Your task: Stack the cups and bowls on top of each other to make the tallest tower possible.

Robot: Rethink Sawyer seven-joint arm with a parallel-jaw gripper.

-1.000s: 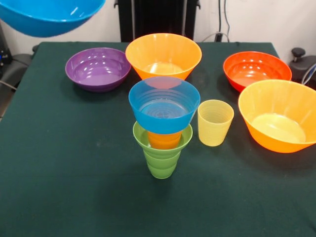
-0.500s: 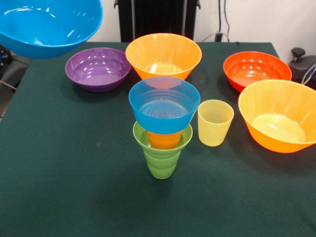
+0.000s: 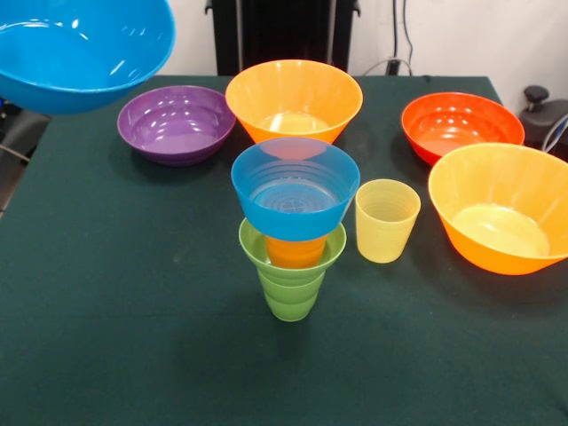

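The tower stands in the middle of the table: a green ribbed cup point(image 3: 288, 293) at the bottom, a small green bowl point(image 3: 330, 251) flaring above it, an orange cup point(image 3: 295, 252) nested inside, and a small translucent blue bowl point(image 3: 295, 191) on top. A pale yellow cup point(image 3: 386, 222) stands upright just to its right, apart from it. A medium blue bowl point(image 3: 80, 53) hangs in the air at the top left, its inside showing; whatever holds it is out of the picture. The gripper does not show.
On the green cloth sit a purple bowl point(image 3: 176, 124) at the back left, a big orange bowl point(image 3: 293, 99) behind the tower, a red-orange bowl point(image 3: 460, 124) at the back right and another big orange bowl point(image 3: 501, 209) at the right edge.
The medium blue bowl at the top left has come lower and a little to the left, tipping so its inside shows. Nothing on the table has moved.
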